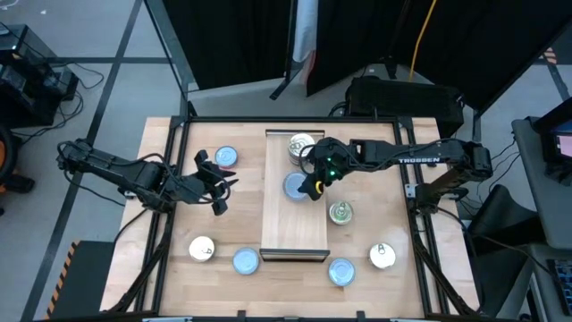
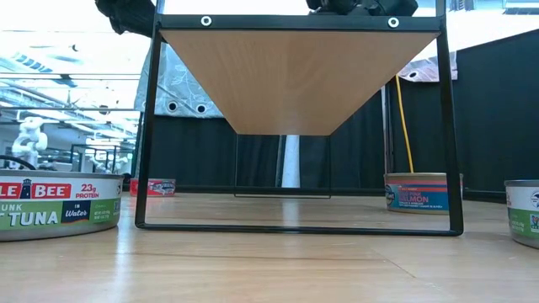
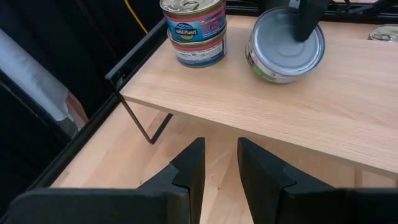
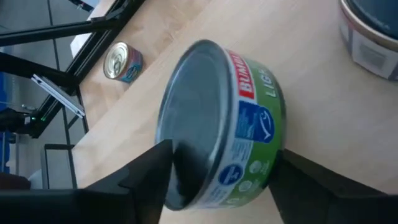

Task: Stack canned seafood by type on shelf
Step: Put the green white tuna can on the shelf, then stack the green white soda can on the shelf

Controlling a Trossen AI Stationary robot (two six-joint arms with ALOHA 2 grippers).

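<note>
The right pincer sits over the shelf, its fingers straddling a green-labelled tuna can that is not yet flat on the board beside a two-can stack. The left pincer waits off the shelf's left side, fingers slightly apart and empty; other cans lie on the desk around the shelf.

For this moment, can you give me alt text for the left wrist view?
A shelf holds two stacked tins near its corner, and a single tin is tilted beside them, with the right pincer on its top. The left pincer hovers off the shelf, slightly parted, holding nothing.
</note>
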